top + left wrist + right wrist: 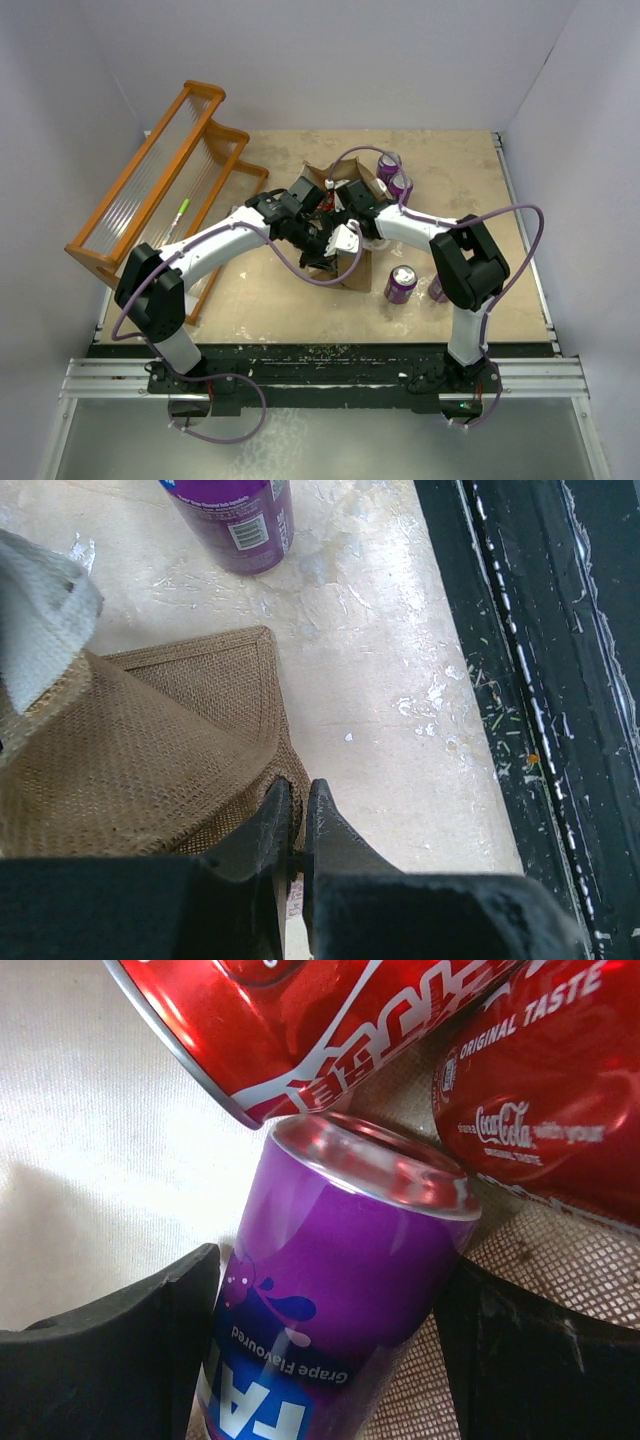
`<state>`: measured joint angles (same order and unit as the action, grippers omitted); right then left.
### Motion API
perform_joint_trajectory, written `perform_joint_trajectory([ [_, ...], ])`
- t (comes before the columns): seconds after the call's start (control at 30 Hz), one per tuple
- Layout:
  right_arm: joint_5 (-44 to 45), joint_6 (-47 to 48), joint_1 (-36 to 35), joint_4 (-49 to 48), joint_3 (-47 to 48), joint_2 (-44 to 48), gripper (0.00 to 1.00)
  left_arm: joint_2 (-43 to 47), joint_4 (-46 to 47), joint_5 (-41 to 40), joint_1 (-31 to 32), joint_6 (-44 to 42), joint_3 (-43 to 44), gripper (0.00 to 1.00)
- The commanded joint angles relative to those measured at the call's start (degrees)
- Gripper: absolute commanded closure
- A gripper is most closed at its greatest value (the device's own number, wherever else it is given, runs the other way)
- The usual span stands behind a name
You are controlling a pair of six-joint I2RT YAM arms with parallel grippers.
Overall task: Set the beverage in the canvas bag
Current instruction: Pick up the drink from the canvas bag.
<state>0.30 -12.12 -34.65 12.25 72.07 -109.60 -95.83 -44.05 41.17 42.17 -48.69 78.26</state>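
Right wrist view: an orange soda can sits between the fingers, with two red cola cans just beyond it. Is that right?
Not quite. The can between the fingers is purple and grape flavoured, not orange, as the right wrist view shows. The two red cola cans do lie just beyond it.

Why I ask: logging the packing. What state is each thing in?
Bag: standing, open.
Left gripper: jaws shut on bag edge.
Right gripper: jaws open around grape can.
Grape can: in bag, tilted.
Cola cans: lying in bag.
Outside cans: upright.
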Motion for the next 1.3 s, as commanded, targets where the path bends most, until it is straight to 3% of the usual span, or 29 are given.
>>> perform_joint_trajectory([
  [0.0,-5.0,0.0,-0.8,0.3,-2.4,-4.7,0.23,2.5,5.7,-3.7,-1.0,0.8,-0.8,0.99],
  [0.27,-10.2,3.0,-0.8,-2.1,2.5,7.2,0.69,3.6,5.5,-2.4,-3.8,6.1,2.3,0.87],
  [0.37,-10.3,4.8,-0.7,-1.6,6.4,10.0,0.9,4.1,5.5,-1.0,-6.0,8.3,4.3,0.73],
  [0.43,-9.9,5.6,-0.3,-1.8,8.1,11.7,0.99,4.5,5.8,-1.0,-7.1,9.5,5.6,0.62],
  [0.5,-9.9,6.0,0.5,-2.3,9.2,13.3,1.0,4.9,6.2,-1.7,-7.9,10.6,7.0,0.53],
  [0.73,-12.7,6.5,4.5,-2.7,11.8,16.7,1.0,9.5,10.2,-4.3,-10.1,16.9,7.6,0.01],
  [1.0,-12.1,7.1,5.7,-3.4,12.4,20.2,1.0,17.7,11.1,-4.5,-11.2,17.4,5.8,0.01],
  [1.27,-14.2,8.4,5.8,-3.1,15.0,22.6,1.0,15.9,20.9,-1.4,-17.5,38.5,6.5,0.01],
])
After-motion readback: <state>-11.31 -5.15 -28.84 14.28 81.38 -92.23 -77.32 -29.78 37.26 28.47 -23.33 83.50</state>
